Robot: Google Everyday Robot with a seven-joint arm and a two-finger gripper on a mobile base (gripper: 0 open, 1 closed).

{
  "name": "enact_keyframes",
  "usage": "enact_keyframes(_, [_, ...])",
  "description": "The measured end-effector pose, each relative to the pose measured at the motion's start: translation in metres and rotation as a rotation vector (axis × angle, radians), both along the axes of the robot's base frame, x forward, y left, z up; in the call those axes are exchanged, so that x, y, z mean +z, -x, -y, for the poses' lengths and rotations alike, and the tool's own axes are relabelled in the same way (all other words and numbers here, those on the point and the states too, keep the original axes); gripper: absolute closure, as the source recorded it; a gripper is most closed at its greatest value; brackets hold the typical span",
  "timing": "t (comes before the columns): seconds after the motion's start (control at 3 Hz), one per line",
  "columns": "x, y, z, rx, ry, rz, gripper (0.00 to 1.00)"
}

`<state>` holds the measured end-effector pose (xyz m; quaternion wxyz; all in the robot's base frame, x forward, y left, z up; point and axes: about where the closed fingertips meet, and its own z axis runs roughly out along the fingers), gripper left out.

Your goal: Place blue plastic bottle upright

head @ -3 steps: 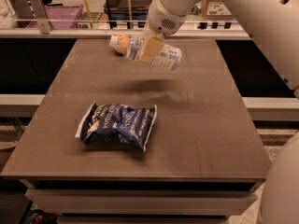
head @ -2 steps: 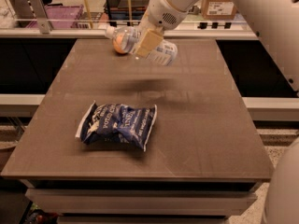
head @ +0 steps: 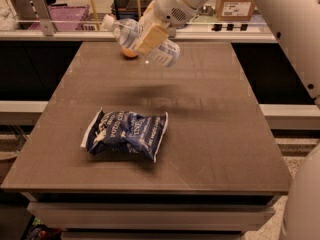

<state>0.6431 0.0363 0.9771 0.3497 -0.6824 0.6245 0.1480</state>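
Observation:
The blue plastic bottle (head: 131, 34) is a clear bottle with a white cap and a pale label. It is held in the air above the far part of the table, tilted with its cap to the upper left. My gripper (head: 151, 37) is shut around its middle, with one tan finger pad (head: 152, 38) across the label. An orange round thing (head: 130, 52) sits on the table behind the bottle, partly hidden by it.
A dark blue crinkled chip bag (head: 125, 132) lies on the brown table (head: 215, 134) at the front left of centre. A counter with a purple bin (head: 70, 16) and a cardboard box (head: 234, 5) runs behind the table. My white arm fills the right side.
The gripper has lifted the bottle and carried it a little to the left. The bottle has turned so its cap points up and left.

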Motion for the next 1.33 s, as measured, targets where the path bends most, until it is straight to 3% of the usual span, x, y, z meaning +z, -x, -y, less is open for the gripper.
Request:
enact_keyframes(0.67, [-0.005, 0.018, -0.02, 0.0, -0.189, -0.05, 1.0])
enact_keyframes(1.33, [-0.023, 0.017, -0.018, -0.106, -0.369, -0.097, 1.0])
